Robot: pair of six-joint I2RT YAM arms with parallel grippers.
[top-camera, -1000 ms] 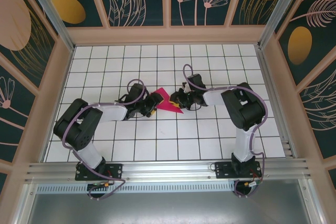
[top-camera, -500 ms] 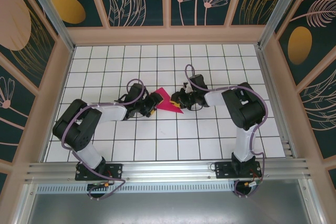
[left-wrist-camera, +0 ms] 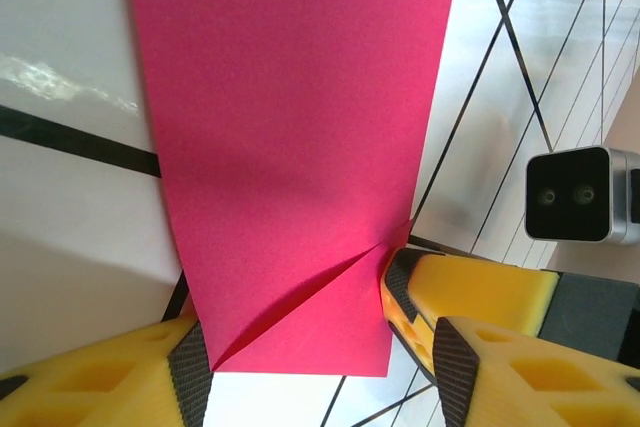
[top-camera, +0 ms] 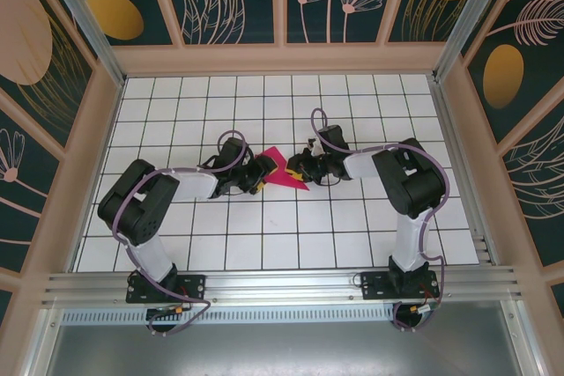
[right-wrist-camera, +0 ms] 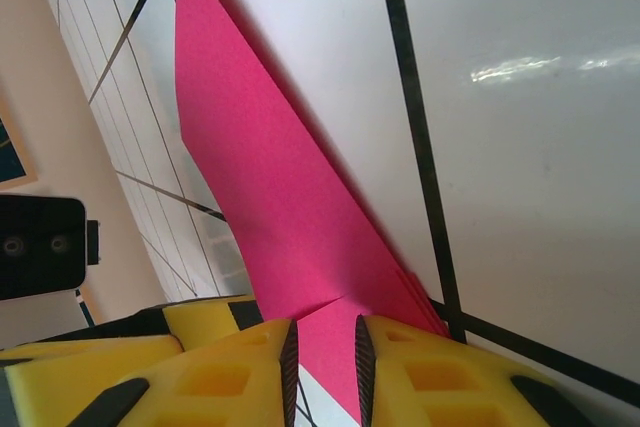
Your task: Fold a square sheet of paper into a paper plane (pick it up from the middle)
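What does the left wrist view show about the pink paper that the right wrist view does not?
Left wrist view: the paper lies broad between the open left gripper, with a diagonal crease near its end. Right wrist view: the right gripper is slightly open at one edge, and the paper narrows to a point. Both: pink paper on the white grid table.

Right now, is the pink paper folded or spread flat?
Folded: the magenta paper shows a diagonal crease and overlapping flap in the left wrist view.
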